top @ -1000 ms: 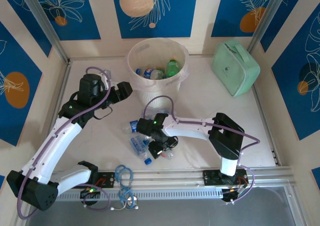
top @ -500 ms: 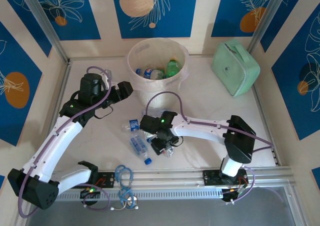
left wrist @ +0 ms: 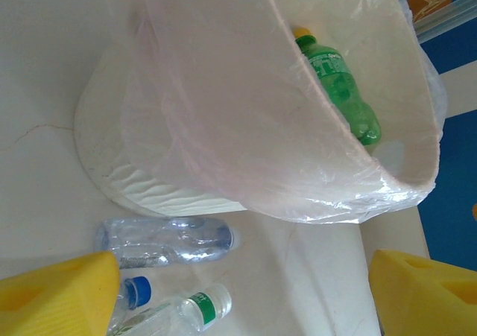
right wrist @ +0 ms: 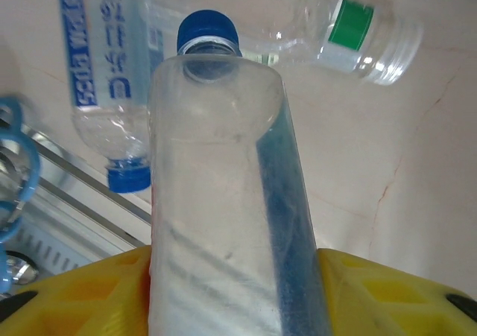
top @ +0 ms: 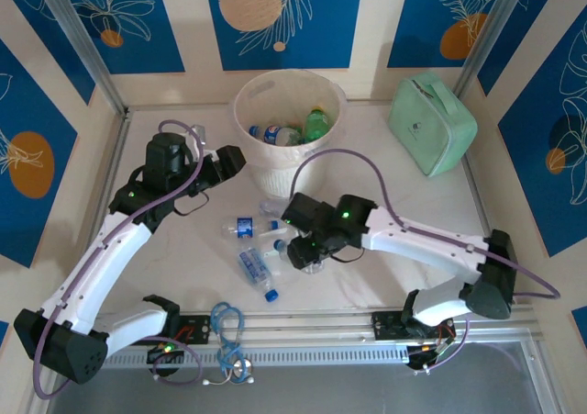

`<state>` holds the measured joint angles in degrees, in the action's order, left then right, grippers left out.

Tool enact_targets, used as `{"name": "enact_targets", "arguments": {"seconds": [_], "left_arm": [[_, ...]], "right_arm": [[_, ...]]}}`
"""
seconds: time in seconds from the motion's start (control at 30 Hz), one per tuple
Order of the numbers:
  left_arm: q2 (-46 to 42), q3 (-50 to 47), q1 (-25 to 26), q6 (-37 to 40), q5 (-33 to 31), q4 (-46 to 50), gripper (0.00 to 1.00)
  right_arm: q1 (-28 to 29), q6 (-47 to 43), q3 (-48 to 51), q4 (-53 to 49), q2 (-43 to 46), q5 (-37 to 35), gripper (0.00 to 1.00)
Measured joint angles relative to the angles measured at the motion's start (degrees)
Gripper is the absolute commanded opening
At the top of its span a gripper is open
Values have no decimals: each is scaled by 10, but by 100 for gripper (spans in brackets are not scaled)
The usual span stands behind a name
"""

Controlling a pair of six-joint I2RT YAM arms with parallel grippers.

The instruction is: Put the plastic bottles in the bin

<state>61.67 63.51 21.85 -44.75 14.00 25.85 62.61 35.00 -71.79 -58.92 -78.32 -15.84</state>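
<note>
In the right wrist view my right gripper (right wrist: 231, 295) is shut on a clear plastic bottle (right wrist: 223, 194) with a blue cap, yellow fingers (right wrist: 82, 295) pressed on both its sides. Under it on the table lie a blue-labelled bottle (right wrist: 104, 75) and a clear one with a green band (right wrist: 350, 27). From above, my right gripper (top: 307, 251) hangs beside the loose bottles (top: 252, 249), in front of the white lined bin (top: 246, 97). A green bottle (top: 316, 125) and a blue-labelled one (top: 275, 135) lie in the bin. My left gripper (top: 229, 162) stands open beside the bin's left wall (left wrist: 223, 127).
A mint green zip case (top: 431, 125) lies at the back right. A coil of blue cable (top: 227, 322) sits on the front rail. Another clear bottle (left wrist: 168, 241) lies against the bin's foot. Patterned walls close in the table on three sides.
My right gripper closed on the clear bottle and lifted it up over the pile. The left arm has stayed still.
</note>
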Motion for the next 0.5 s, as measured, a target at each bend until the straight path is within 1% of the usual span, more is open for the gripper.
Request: {"name": "enact_targets", "arguments": {"seconds": [0.17, 0.33, 0.43, 0.5], "left_arm": [[0, 0, 0, -4, 13, -9, 88], [4, 0, 0, -31, 57, -52, 88], [16, -2, 14, -55, 84, -88, 88], [24, -3, 33, -65, 95, -107, 88]], "right_arm": [[-57, 10, 22, 39, 102, 37, 52], [-133, 26, 45, 88, 199, 85, 52], [-159, 36, 52, 109, 232, 110, 52], [-169, 41, 52, 123, 243, 123, 51]]}}
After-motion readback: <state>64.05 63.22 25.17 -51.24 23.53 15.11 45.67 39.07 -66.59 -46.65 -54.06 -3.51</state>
